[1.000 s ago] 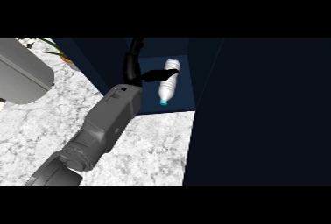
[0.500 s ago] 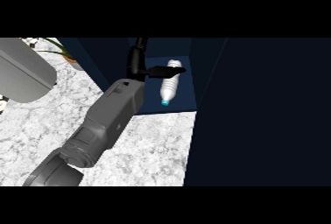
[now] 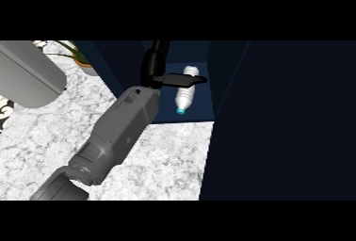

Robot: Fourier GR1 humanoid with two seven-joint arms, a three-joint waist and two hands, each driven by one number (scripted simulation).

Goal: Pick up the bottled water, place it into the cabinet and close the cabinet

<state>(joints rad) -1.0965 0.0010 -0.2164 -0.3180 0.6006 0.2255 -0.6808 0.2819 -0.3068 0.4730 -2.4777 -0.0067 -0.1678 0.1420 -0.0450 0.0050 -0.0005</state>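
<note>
One bottled water (image 3: 185,92) lies inside the dark blue cabinet (image 3: 125,61), teal cap toward the counter. One hand (image 3: 158,70), the left, reaches in, its thumb across the bottle; its fingers cannot be made out. One potted plant (image 3: 82,63) stands on the marbled counter (image 3: 167,155).

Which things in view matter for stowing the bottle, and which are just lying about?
Job:
bottled water, inside the cabinet
cabinet, dark blue, open
left hand, thumb across the bottle

Lying about:
potted plant, counter's far left
grey appliance, left edge
</note>
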